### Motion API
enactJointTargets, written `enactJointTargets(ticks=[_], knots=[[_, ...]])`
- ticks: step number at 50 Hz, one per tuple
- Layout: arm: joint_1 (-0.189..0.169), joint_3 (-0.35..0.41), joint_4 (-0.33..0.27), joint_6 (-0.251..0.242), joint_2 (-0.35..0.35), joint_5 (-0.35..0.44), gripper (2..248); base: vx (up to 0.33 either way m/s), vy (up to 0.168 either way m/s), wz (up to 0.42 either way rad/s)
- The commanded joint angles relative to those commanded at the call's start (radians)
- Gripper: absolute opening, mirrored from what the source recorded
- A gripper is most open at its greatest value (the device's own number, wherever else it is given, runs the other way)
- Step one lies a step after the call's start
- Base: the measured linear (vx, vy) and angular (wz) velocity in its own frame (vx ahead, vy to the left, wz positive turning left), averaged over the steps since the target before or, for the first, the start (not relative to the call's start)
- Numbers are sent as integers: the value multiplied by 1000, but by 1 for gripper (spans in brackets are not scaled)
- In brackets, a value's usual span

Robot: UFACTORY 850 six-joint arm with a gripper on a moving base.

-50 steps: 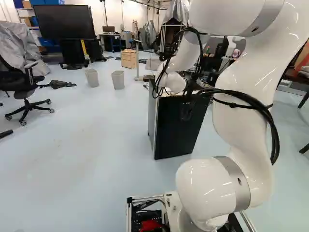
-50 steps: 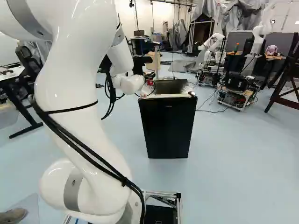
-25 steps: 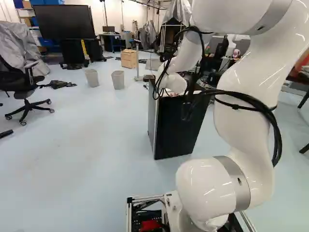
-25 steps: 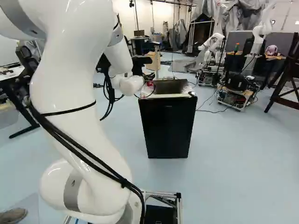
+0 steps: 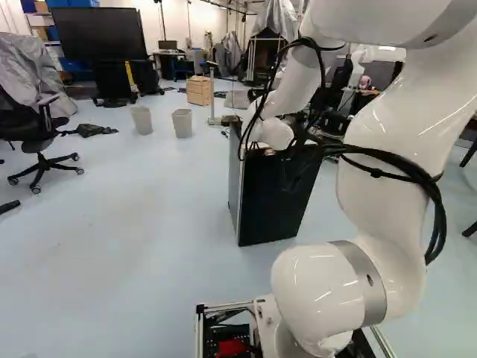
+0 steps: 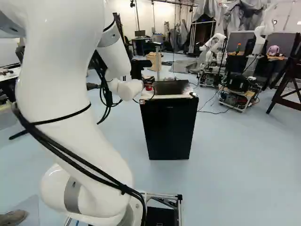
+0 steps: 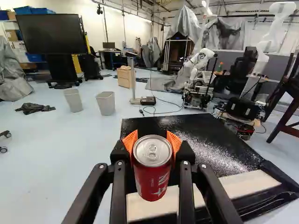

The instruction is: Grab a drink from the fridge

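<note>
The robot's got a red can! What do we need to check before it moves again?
1. Red can held on both sides: ok, the gripper has an orange pad against each side.
2. Can upright: ok, its lid faces up.
3. Fridge door shut: ok, the front looks flat and closed.
4. Can lifted off the fridge top: cannot tell, the views don't show its bottom edge against the top.
5. Arm's hanging cables free of the fridge: cannot tell, they overlap it in the left base view, but touching isn't clear.
</note>
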Motion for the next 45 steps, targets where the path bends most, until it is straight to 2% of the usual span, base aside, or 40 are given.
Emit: enactJointTargets(ticks=[45], knots=[[2, 356, -73, 59, 270, -27, 100, 0, 0, 0]])
